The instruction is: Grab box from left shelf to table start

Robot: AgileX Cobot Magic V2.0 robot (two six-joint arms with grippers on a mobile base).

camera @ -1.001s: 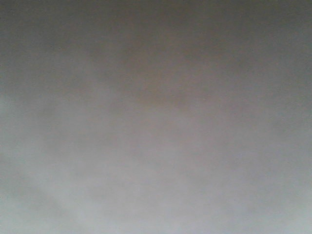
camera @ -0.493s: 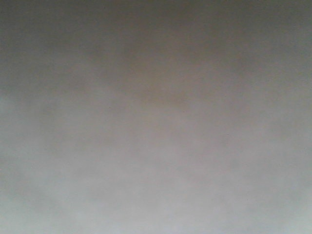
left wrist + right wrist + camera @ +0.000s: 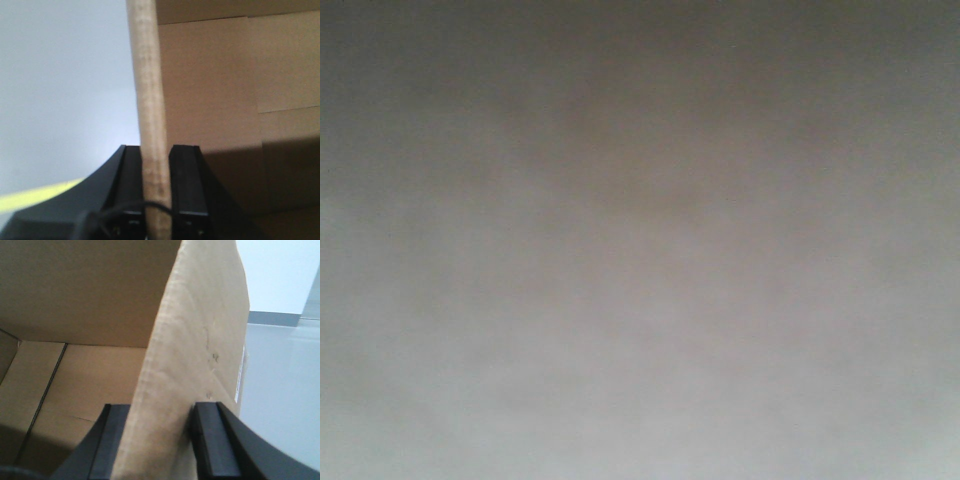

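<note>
Cardboard sits clamped in my left claw (image 3: pixel 156 150) and right claw (image 3: pixel 162 412), each on a wall of the open box (image 3: pixel 75 290), so the grab looks done; with shelf and table unseen, I judge the carry and set-down remain.

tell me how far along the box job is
Done: the grip. The left jaws are shut on a cardboard wall of the box, and the right jaws on a wall too. In hand: the carry, presumably; the front view is a grey blur, so shelf and table are out of sight. Left: setting the box on the table, which cannot be confirmed from here.
</note>
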